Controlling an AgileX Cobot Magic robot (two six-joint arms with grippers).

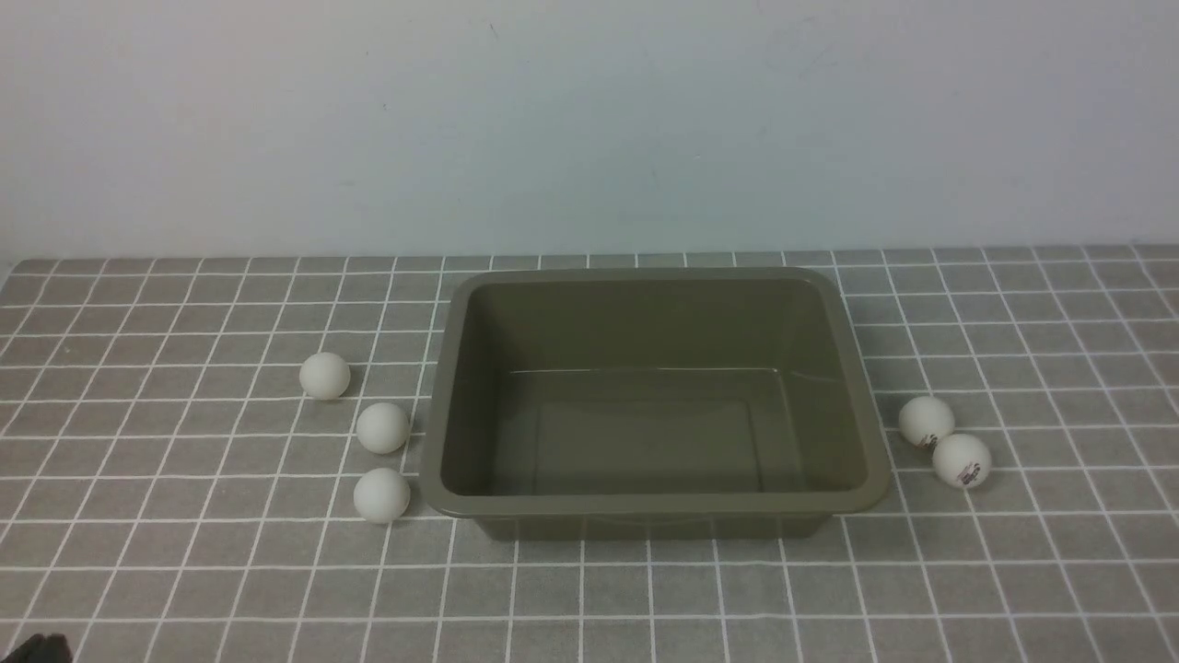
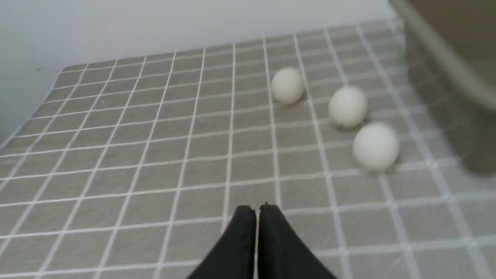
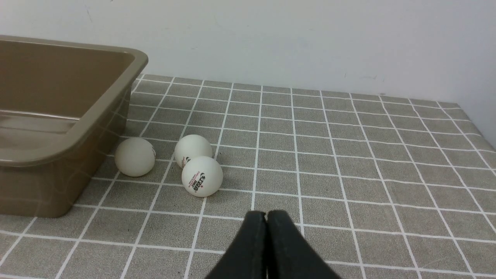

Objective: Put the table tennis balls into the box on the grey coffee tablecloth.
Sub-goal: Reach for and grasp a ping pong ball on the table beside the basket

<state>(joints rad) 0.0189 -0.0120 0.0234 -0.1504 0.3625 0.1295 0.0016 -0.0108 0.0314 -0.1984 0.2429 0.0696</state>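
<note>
Lying beside the box (image 1: pixel 645 505), balls (image 1: pixel 382 428) leave open cloth (image 1: pixel 184 552) before left gripper (image 2: pixel 256 209) and right gripper (image 3: pixel 266 215), both pressed together.

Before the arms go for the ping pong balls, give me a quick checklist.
1. Box upright and empty: ok.
2. Left gripper open: not ok, shut.
3. Right gripper open: not ok, shut.
4. Three left balls spaced apart: ok.
5. Logo ball clear of its neighbour: not ok, touching or nearly.
6. Third right ball clear of box wall: not ok, close beside it.
</note>
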